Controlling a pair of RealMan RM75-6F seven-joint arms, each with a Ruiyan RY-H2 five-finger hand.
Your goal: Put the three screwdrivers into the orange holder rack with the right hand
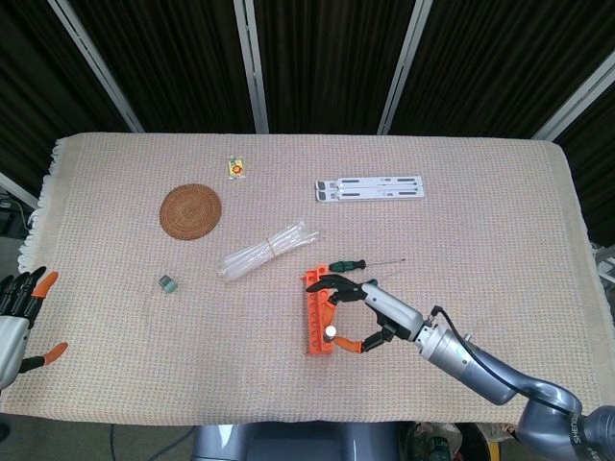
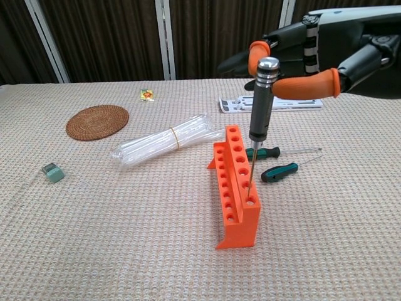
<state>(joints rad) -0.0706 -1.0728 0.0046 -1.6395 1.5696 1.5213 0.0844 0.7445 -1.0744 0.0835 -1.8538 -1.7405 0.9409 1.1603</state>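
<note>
The right hand (image 2: 313, 56) pinches a dark-handled screwdriver (image 2: 260, 103) near its top and holds it upright over the rack (image 2: 235, 188), its thin tip at the rack's nearest hole; whether it has entered I cannot tell. Two green-handled screwdrivers (image 2: 272, 162) lie on the surface (image 2: 125, 238) just right of the rack. A bundle of clear tubes (image 2: 166, 145) lies left of the rack, a round woven mat (image 2: 97, 121) further left. The left hand (image 1: 21, 317) hangs far left of the rack, off the surface, fingers spread, holding nothing.
</note>
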